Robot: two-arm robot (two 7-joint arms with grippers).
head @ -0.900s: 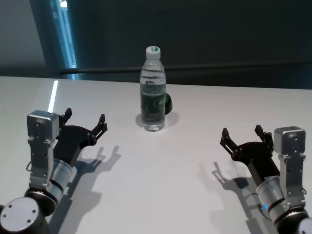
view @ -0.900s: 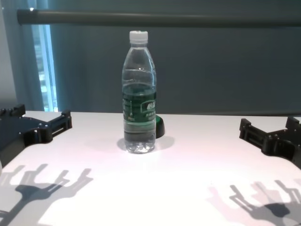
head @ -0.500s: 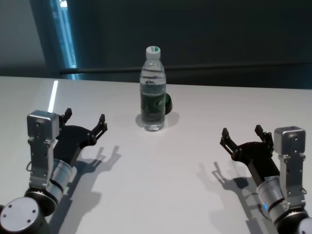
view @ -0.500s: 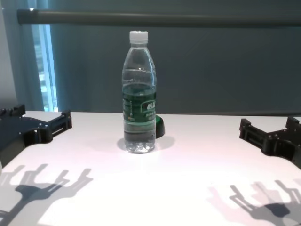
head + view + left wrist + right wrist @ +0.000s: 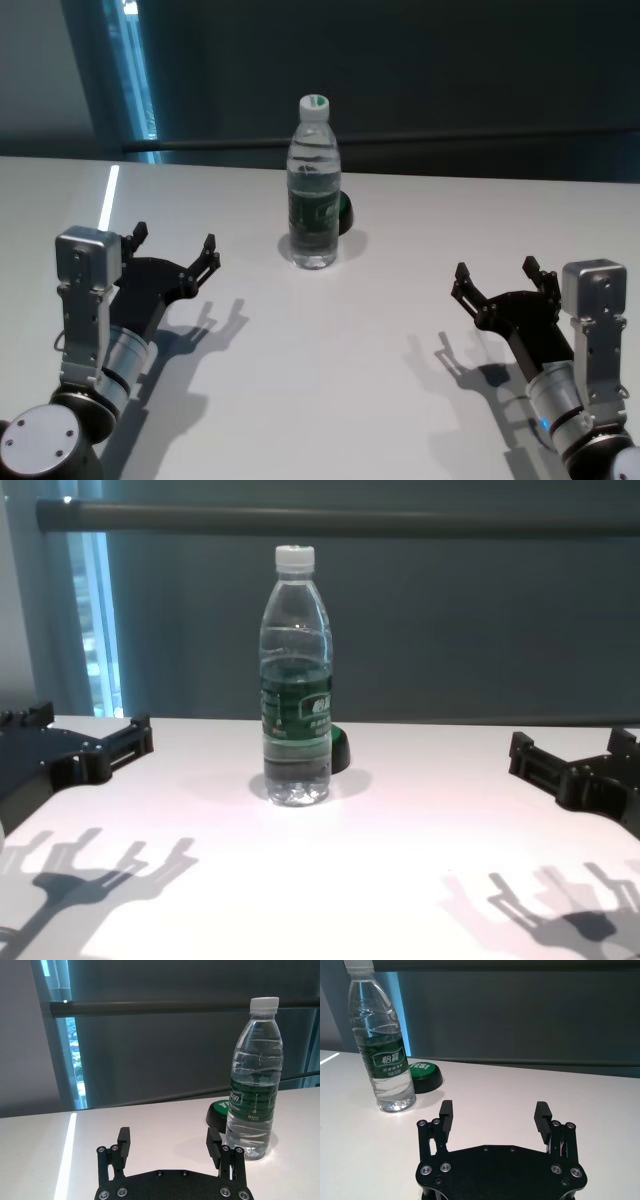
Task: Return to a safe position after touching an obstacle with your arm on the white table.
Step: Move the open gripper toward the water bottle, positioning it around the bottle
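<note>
A tall clear water bottle (image 5: pixel 313 185) with a white cap and a dark green label stands upright at the middle back of the white table (image 5: pixel 330 340). It also shows in the chest view (image 5: pixel 296 680), the left wrist view (image 5: pixel 253 1075) and the right wrist view (image 5: pixel 382 1045). My left gripper (image 5: pixel 175 250) is open and empty, low over the table at the near left, well apart from the bottle. My right gripper (image 5: pixel 495 275) is open and empty at the near right, also apart from it.
A small dark green dome (image 5: pixel 343 212) sits right behind the bottle, also in the right wrist view (image 5: pixel 422 1075). The table's far edge meets a dark wall with a horizontal rail (image 5: pixel 340 520). A bright window strip (image 5: pixel 135 70) stands at the back left.
</note>
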